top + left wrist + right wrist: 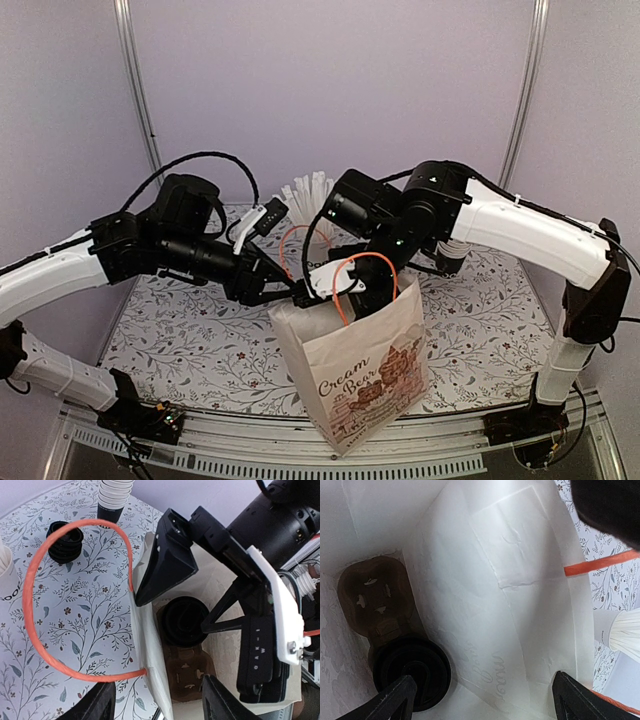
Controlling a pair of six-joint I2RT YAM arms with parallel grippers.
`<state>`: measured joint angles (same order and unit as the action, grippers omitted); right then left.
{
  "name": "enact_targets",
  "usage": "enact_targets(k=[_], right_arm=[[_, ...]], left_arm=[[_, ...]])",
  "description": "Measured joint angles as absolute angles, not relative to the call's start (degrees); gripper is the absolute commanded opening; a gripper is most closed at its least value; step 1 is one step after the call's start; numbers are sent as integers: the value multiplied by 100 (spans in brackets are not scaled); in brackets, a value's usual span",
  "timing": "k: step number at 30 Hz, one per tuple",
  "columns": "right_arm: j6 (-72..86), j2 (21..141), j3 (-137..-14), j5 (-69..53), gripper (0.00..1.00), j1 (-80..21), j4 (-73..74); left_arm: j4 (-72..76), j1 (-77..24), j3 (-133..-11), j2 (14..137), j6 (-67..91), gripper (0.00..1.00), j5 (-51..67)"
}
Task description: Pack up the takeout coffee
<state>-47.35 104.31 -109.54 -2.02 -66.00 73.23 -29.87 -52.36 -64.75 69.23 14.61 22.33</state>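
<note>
The left gripper (pixel 160 689) stands half-wide astride the left rim of the paper bag (pixel 365 370), not pinching it. Deep inside, the lidded coffee cup (pixel 412 667) sits at one end of a brown cardboard carrier (pixel 372 597). It is below the right gripper (pixel 484 680), which is spread wide and empty.

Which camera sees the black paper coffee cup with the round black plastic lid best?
The right wrist view: it looks into the white paper bag at the black lidded cup. The left wrist view shows it smaller, partly behind the right gripper. The top view hides it inside the bag.
</note>
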Motion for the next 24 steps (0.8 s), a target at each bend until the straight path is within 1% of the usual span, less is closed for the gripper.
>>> enact_targets(k=[6,10,11,16,18,19,20,22,24], right_arm=[[-4735,10381,-10934,-154,99,-6600,7321],[-4737,10241,-10914,-97,99,-6600,7321],[-4737,10197,-10912,-91,99,-6600,7321],[-4737,10012,-10892,-73,99,-6600,7319],[-4737,9953,-10862,-69,99,-6600,7321],[-4737,9935,-10849,-69,99,-6600,7317],[-4737,9926,-10822,-1,99,-6600,7312],[-4748,9909,-10816,54,99,-6600,7299],[-4781,9832,-10814,150,99,-6600,7266]], left_arm=[[-3028,-5286,-6536,6923,1695,60,2281],[-3124,-5382,-6641,6995,1817,56,2250],[-3135,-5415,-6683,7063,1844,54,2233],[-3225,-5518,-6834,7489,1920,33,2128],[-3245,-5540,-6882,7664,1931,19,2123],[-3256,-5546,-6904,7732,1957,14,2130],[-3269,-5572,-7006,7887,1944,5,2147],[-3312,-5577,-7057,7905,1925,0,2145],[-3376,-5590,-7231,7961,1865,0,2137]])
